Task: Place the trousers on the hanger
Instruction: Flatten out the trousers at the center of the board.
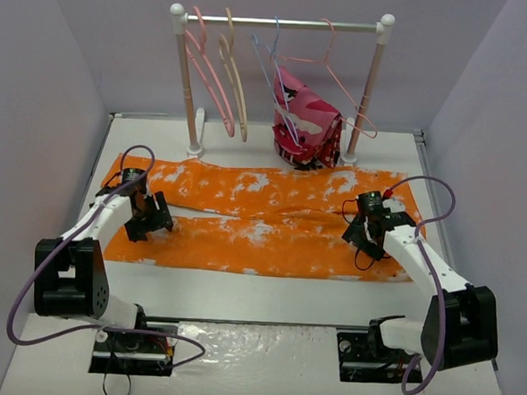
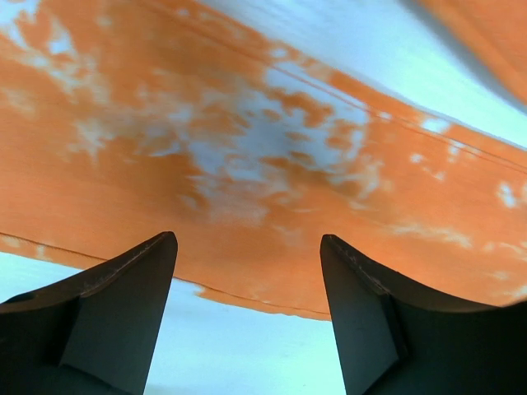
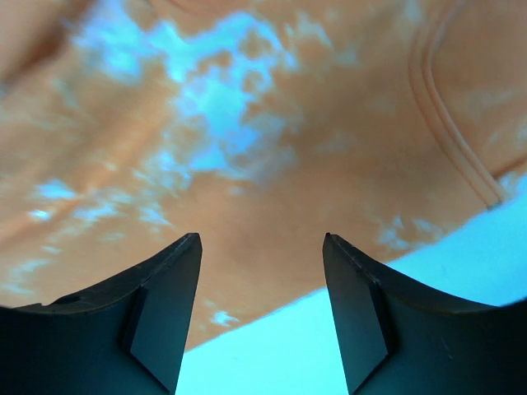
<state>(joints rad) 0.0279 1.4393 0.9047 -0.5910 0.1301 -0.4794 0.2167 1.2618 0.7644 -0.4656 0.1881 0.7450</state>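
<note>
Our trousers (image 1: 262, 220) lie flat on the table (image 1: 257, 296). The pink hanger (image 1: 210, 82) hangs bare on the rail (image 1: 283, 22). Our left gripper (image 1: 153, 219) and right gripper (image 1: 365, 234) are part open and empty above the cloth. All the work is left.

trousers (image 1: 262, 220): orange, white-blotched, flat on table (image 1: 266, 296) | hanger (image 1: 208, 79): pink, hung on rail (image 1: 283, 22)

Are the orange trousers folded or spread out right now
Spread out: the trousers lie flat across the table, both legs stretched side by side.
</note>
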